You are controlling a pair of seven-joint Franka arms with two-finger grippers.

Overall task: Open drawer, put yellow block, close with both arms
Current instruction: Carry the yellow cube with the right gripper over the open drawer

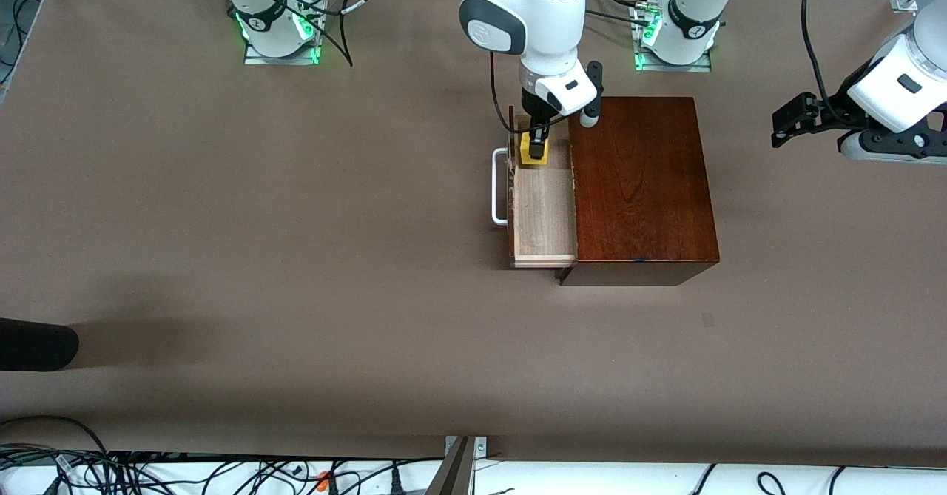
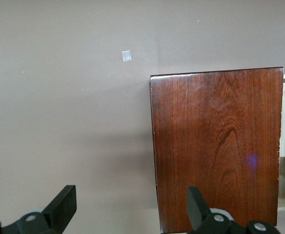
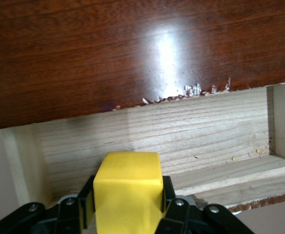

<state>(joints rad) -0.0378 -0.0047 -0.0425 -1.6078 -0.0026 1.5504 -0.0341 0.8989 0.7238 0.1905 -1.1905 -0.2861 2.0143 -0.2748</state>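
1 yellow block point(image 1: 534, 154) in right gripper point(image 1: 538, 142) over 1 open drawer point(image 1: 544, 217); left gripper point(image 1: 786, 126) waits.

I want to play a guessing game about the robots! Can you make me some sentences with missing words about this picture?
1. The right gripper holds a block whose color is ____.
2. The drawer of the wooden box is ____, showing pale wood inside.
3. The drawer's U-shaped handle is colored ____.
4. The left gripper waits near the box, its jaws ____ and holding nothing.

Missing words: yellow; open; white; open
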